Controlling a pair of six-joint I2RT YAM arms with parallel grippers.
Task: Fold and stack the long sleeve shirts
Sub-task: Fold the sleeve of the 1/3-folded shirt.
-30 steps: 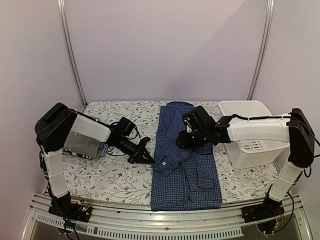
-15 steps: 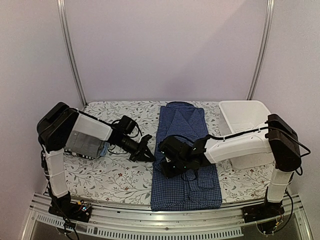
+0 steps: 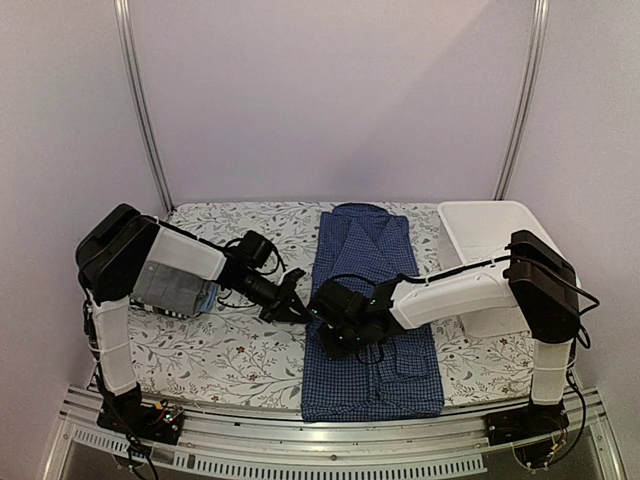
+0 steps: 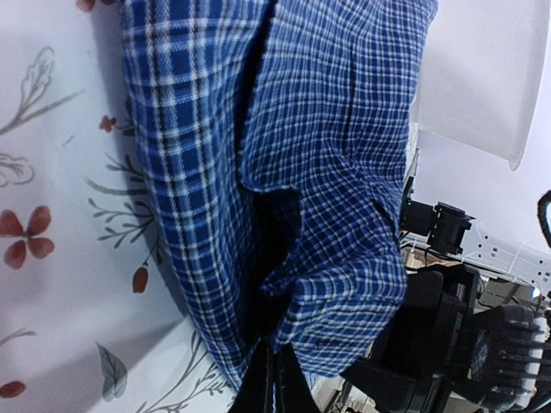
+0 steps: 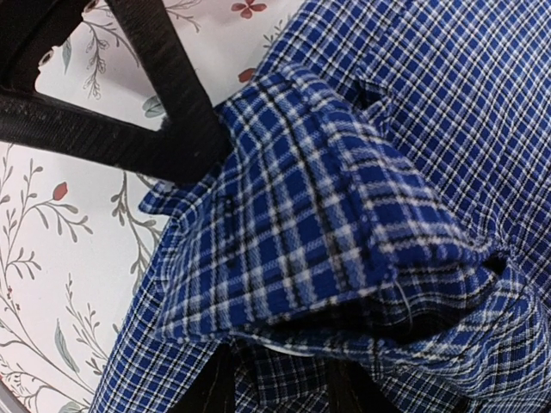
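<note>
Overhead, a dark blue check shirt (image 3: 362, 245) lay lengthwise down the middle of the floral bench (image 3: 220, 355), collar towards the top. At its left edge the left claw (image 3: 290, 308) was pinched shut on a fold of cloth. Just beside it, the right claw (image 3: 335, 330) straddled a raised, bunched fold; I could not tell whether it clamped. The fabric looked light, soft and limp, likely to sag, so doubled edges or seams seemed the best hold.
</note>
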